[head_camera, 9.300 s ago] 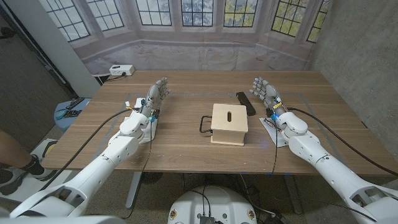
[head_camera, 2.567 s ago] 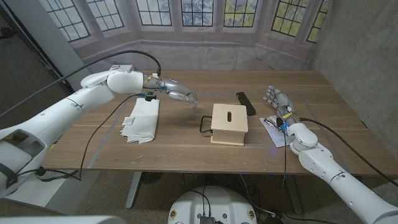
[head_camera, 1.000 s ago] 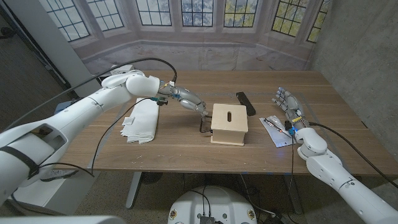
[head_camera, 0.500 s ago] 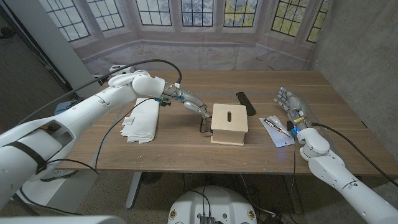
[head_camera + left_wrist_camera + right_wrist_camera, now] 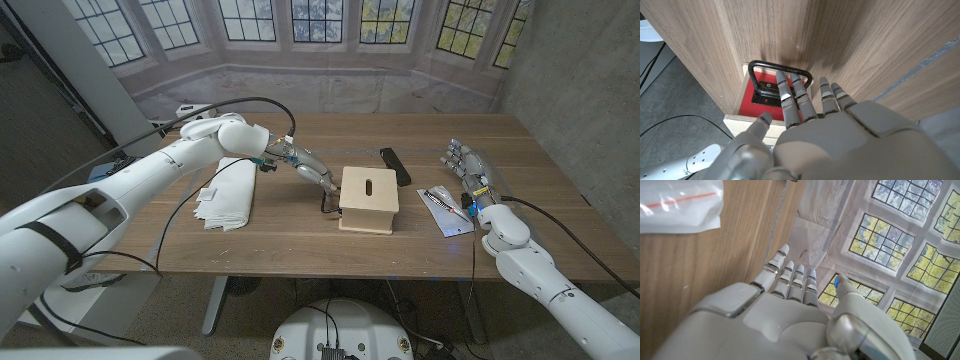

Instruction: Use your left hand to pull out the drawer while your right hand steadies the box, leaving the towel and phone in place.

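We see the box (image 5: 369, 197) mid-table, left hand (image 5: 312, 171) with fingers spread reaching its drawer handle (image 5: 780, 70), not gripping. Right hand (image 5: 468, 168), fingers apart, well right of the box.

Before me stands a wooden table (image 5: 300, 230), its grain running sideways. Behind it a printed backdrop (image 5: 300, 40) shows leaded bay windows with green leaves outside. A grey concrete wall (image 5: 580, 80) rises beside me, and the floor (image 5: 60, 130) is grey.

The robot's left hand (image 5: 312, 171) has crossed over the white folded towel (image 5: 227, 192) to the light wooden box's (image 5: 369, 198) black wire drawer handle (image 5: 780, 75).
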Controlling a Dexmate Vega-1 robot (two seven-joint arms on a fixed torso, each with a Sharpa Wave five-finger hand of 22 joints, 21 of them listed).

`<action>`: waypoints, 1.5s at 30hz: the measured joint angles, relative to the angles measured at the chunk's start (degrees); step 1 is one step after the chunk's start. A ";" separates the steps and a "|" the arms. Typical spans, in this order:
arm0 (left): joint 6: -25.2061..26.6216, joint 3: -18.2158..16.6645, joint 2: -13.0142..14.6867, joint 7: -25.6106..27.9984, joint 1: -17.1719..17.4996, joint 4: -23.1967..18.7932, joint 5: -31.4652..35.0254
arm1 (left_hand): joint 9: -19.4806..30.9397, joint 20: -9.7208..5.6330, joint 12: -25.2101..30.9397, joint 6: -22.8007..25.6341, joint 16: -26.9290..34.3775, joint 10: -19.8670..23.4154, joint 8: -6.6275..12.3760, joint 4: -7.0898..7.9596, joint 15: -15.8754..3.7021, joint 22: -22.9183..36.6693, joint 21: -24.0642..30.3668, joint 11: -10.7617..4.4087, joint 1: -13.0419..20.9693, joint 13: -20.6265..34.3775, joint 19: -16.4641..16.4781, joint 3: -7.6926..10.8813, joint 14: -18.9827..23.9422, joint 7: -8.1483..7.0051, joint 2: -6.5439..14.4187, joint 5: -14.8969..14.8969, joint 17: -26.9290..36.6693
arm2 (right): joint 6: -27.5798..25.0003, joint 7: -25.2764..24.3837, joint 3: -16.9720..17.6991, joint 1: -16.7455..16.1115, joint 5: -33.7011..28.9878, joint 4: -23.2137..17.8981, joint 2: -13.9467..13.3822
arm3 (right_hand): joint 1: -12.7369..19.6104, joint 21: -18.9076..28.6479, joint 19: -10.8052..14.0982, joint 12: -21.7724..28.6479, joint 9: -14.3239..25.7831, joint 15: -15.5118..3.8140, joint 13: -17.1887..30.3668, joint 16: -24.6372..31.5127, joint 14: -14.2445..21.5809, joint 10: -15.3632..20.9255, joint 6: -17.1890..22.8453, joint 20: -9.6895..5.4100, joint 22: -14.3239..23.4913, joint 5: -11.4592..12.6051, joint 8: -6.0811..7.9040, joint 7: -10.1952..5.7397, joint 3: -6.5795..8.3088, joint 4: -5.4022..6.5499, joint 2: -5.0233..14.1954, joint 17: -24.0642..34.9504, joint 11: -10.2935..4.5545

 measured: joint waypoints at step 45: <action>1.54 1.07 1.69 -2.63 -0.38 -2.62 2.10 | 0.14 -1.03 -0.01 3.51 0.45 4.33 1.16 0.59 -1.01 0.00 0.23 -0.22 -0.76 0.12 0.01 -0.60 1.45 1.02 0.16 0.00 -0.01 | 2.49 -0.01 -0.70 1.04 0.05 2.99 2.43 | 0.00 0.00 0.00 0.00 0.00 0.00 0.00 0.00 0.00 0.00 0.00 0.00 0.00 -0.04 0.00 0.00 0.00 0.00 0.00 -0.01 0.00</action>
